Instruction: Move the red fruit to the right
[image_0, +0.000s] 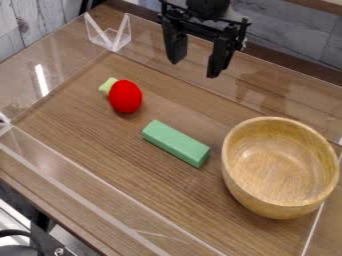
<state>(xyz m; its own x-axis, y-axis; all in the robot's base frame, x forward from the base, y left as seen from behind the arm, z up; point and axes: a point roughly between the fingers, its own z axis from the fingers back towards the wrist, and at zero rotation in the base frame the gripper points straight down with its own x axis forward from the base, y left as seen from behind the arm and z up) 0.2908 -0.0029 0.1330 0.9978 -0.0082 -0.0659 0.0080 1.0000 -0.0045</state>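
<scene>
The red fruit (123, 95) is small, matte and rounded, with a pale green leafy end pointing up-left. It lies on the wooden table at the left of centre. My gripper (195, 56) hangs at the back of the table, above and to the right of the fruit, pointing down. Its two black fingers stand apart and hold nothing. There is a clear gap between the gripper and the fruit.
A flat green rectangular block (178, 143) lies just right of and in front of the fruit. A large wooden bowl (249, 139) sits at the right front. Clear plastic walls (40, 82) rim the table, with a clear stand (107, 35) at the back left.
</scene>
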